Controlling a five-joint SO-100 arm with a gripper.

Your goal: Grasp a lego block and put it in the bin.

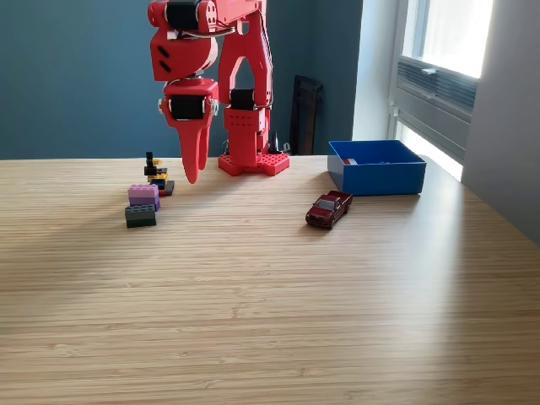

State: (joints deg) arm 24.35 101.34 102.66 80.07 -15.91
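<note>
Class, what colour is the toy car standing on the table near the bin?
Dark red, seen in the exterior view: the toy car stands just in front of the blue bin.

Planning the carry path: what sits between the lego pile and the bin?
In the exterior view, the toy car and the red arm's base sit on the table between the lego pile and bin.

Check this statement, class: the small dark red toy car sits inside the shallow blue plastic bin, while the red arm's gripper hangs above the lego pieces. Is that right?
Not quite. The exterior view shows the small dark red toy car on the wooden table, in front of the shallow blue plastic bin, not inside it. The rest is wrong too: the red gripper hangs to the right of the lego pieces.
</note>
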